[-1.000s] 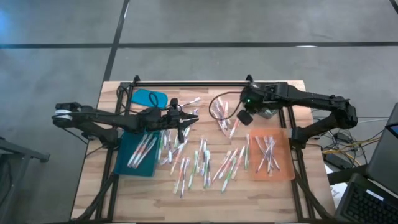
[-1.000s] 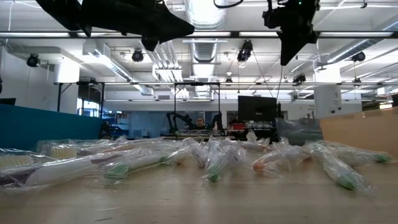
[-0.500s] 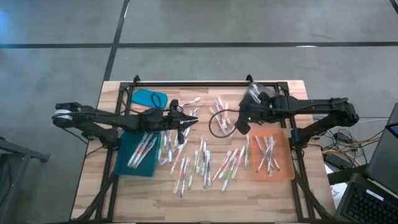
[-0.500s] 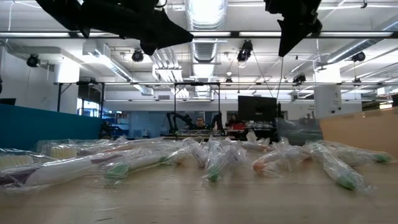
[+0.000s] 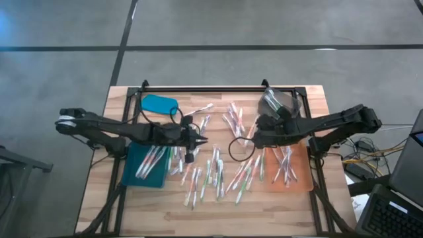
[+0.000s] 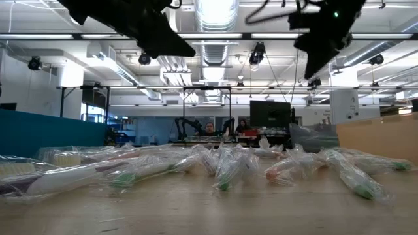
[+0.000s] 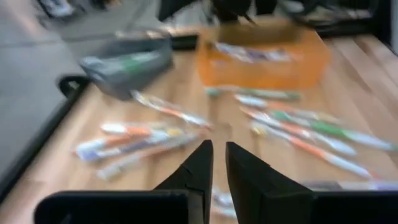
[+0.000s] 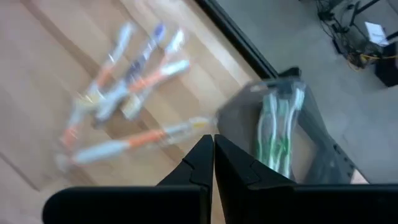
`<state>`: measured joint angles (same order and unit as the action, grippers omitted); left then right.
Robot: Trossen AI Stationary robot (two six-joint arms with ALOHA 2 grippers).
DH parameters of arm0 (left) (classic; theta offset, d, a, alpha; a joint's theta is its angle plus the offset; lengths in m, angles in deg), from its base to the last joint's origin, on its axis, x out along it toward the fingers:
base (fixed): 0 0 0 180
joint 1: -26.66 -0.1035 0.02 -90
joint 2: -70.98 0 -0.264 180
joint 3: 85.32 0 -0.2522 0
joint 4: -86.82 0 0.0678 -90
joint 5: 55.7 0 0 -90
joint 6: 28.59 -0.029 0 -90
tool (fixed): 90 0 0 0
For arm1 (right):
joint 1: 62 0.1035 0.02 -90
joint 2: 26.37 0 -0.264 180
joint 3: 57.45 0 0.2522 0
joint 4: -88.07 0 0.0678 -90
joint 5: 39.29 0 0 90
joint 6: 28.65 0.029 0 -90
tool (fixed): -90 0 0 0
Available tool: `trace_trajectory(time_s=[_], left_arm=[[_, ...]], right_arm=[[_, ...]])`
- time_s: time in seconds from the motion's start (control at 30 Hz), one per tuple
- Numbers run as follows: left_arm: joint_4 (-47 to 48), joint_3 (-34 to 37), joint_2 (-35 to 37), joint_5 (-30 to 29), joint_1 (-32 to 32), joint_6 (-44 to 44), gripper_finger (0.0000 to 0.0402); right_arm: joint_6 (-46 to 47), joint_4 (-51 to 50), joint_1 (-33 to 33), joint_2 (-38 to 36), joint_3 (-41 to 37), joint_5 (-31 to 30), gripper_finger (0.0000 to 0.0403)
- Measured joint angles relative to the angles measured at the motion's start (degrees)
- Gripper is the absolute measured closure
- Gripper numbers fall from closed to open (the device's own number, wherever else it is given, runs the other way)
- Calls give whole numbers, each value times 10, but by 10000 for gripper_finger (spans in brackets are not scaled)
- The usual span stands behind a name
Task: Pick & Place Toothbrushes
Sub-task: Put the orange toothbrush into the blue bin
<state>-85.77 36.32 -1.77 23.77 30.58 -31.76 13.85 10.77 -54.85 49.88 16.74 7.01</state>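
Hanging above the middle of the table (image 5: 310, 99), the left gripper (image 5: 192, 142) shows its fingers nearly together with only a thin slit between them and nothing visibly held. Loose toothbrushes (image 5: 218, 173) lie just beneath and ahead of it, so it looks the nearer arm for that heap; their long axes mostly run across its reach, fanned at slight angles. Each brush is a thin pale stick with green, pink or orange parts, sealed in a crinkly clear wrapper. Beside the left arm sits a teal tray (image 5: 147, 166) with a few brushes inside. Farther over, the right gripper (image 5: 256, 137) is closed and empty, near the orange tray (image 5: 303, 178), which also holds brushes. Beyond it, a grey bin (image 8: 298, 149) keeps green-handled ones.
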Motion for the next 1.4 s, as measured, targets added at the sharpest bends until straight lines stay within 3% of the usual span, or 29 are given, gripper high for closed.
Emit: trace_trajectory(time_s=[0.17, 0.3, 0.4, 0.53, 0.6, 0.93, 1.1, 1.23, 1.4], left_arm=[[75, -15, 0, 0, 42, -9, 366], [152, -28, 0, -1, 82, -94, 374], [184, -35, 0, -1, 114, -227, 382], [209, -35, 0, -2, 153, -490, 391], [201, -35, 0, -8, 162, -567, 394], [180, -34, -2, -130, 176, -786, 393], [203, -34, -16, -155, 180, -825, 392], [244, -34, -42, -166, 180, -881, 393], [271, -34, -88, -234, 182, -979, 398]], right_arm=[[8, 13, 0, 0, -59, 0, 394], [18, 29, 0, 0, -90, 1, 394], [24, 42, 0, -1, -102, 0, 394], [24, 63, 0, -1, -112, 0, 394], [26, 76, 0, -1, -114, 0, 394], [6, 107, 2, -1, -116, 1, 394], [6, 114, 2, -1, -116, 1, 394], [6, 119, 2, -1, -116, 2, 394], [8, 120, 2, -1, -116, 2, 394]])
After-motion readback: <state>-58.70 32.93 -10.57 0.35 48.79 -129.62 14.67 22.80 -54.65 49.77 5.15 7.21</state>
